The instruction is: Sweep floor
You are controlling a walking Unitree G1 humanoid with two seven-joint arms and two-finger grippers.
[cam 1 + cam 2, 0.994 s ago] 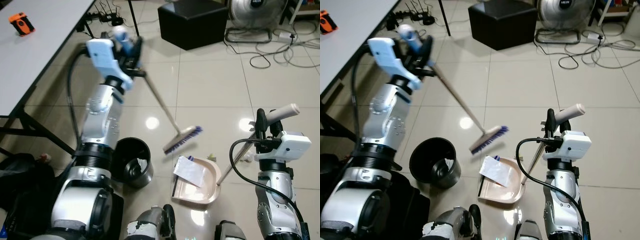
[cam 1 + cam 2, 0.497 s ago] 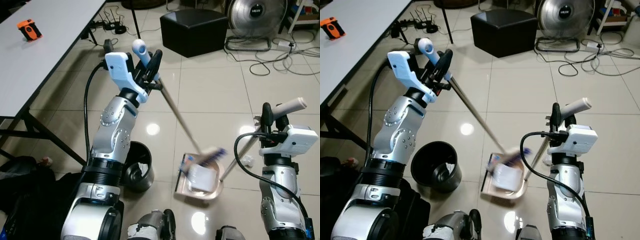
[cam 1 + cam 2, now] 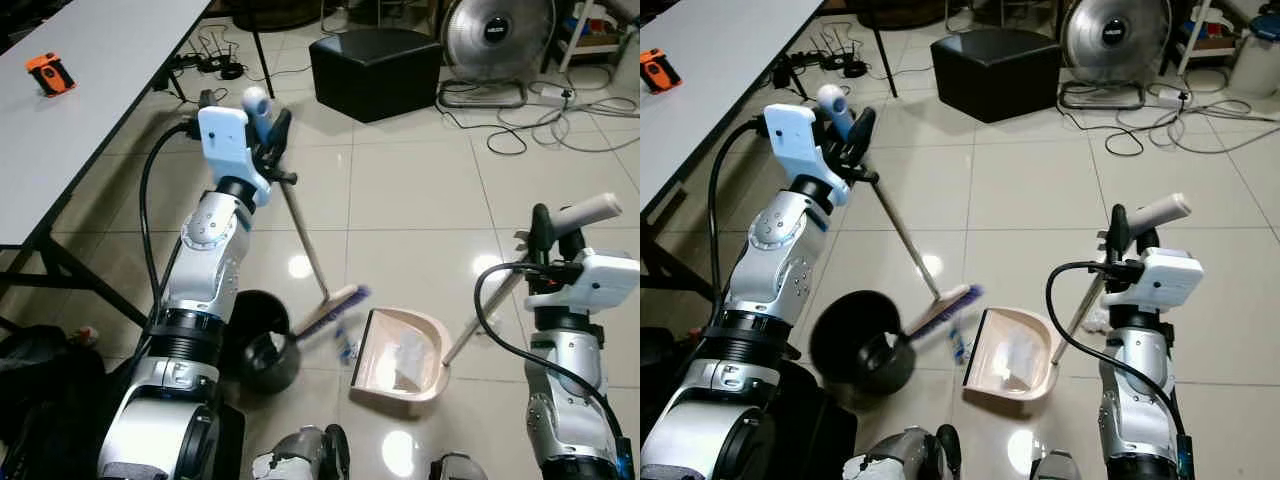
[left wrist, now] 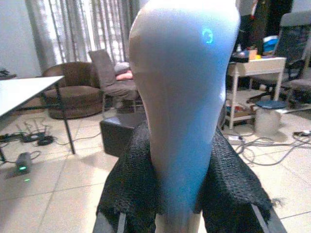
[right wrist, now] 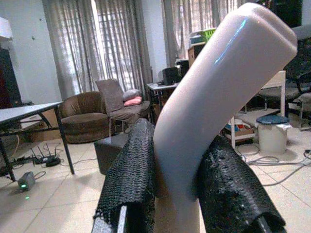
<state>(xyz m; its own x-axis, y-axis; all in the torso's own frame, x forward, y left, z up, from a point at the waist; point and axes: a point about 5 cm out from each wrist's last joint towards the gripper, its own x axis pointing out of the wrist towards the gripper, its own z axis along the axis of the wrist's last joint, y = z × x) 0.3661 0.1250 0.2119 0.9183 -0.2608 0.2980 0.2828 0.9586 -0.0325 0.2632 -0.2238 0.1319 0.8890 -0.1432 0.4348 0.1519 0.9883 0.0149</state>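
My left gripper [image 3: 266, 126] is shut on the pale top of the broom handle [image 4: 184, 97], with black pads [image 4: 129, 194] on both sides of it. The stick slants down to the purple-bristled broom head [image 3: 330, 312], which sits on the tiles between the black bin [image 3: 262, 348] and the beige dustpan [image 3: 432, 340]. White paper [image 3: 405, 352] lies inside the dustpan. A small scrap [image 3: 347, 350] lies just left of its mouth. My right gripper [image 3: 558, 228] is shut on the dustpan's long handle [image 5: 214, 97], holding the pan slightly off the floor.
A grey table [image 3: 90, 100] with an orange tool [image 3: 48, 72] runs along the left. A black box [image 3: 375, 60], a floor fan [image 3: 495, 40] and loose cables [image 3: 560, 135] lie at the back. Open tiles stretch between the box and the dustpan.
The broom head has swung out of the dustpan to the left, toward the bin. The paper it pushed stays in the pan. The camera has shifted slightly.
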